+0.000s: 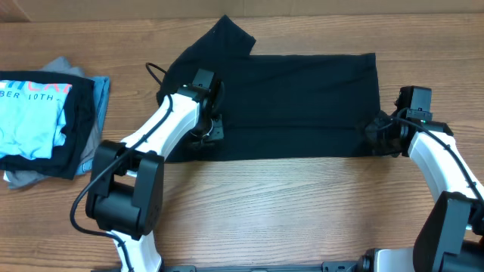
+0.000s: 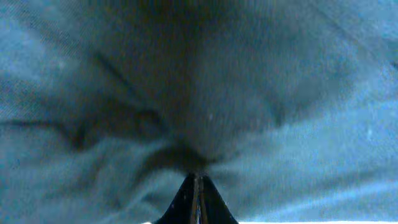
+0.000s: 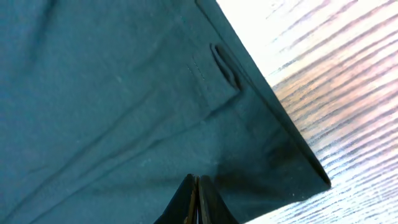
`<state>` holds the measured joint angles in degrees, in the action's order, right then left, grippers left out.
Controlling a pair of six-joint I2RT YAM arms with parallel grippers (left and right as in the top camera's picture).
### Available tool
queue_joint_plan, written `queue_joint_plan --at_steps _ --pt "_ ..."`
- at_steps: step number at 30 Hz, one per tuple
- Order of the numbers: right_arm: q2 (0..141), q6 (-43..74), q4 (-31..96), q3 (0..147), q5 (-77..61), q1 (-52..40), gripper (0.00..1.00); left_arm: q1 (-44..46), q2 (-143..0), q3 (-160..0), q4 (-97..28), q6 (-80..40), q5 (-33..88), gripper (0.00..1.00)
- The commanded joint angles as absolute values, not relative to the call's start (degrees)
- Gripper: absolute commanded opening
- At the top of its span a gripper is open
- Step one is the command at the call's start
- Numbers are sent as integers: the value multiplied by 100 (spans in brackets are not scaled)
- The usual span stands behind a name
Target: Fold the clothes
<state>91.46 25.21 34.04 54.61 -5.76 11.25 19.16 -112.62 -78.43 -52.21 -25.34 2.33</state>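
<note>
A black T-shirt [image 1: 302,98] lies flat on the table as a wide folded rectangle, with one sleeve [image 1: 227,34] sticking out at the back left. My left gripper [image 1: 206,128] is at its left end; in the left wrist view the fingers [image 2: 198,179] are shut and the fabric [image 2: 186,74] puckers toward their tips. My right gripper [image 1: 376,134] is at the shirt's front right corner. In the right wrist view its fingers [image 3: 196,180] are shut on the fabric [image 3: 93,93] near the hem.
A pile of folded clothes sits at the left edge: a light blue T-shirt [image 1: 30,113] with dark and red lettering on top, a black garment [image 1: 79,136] under it and a grey garment [image 1: 23,180] at the bottom. Bare wooden table [image 1: 302,211] lies in front of the shirt.
</note>
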Motion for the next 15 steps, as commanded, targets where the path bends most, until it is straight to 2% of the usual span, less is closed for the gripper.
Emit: queue_joint_plan --at_steps 1,15 --pt "9170 2482 3367 5426 -611 1120 4 1964 -11380 -7817 -5111 -2593 259 4" --pt "9170 2480 3319 5354 -602 1120 4 1992 -11391 -7815 -4630 -2604 242 4"
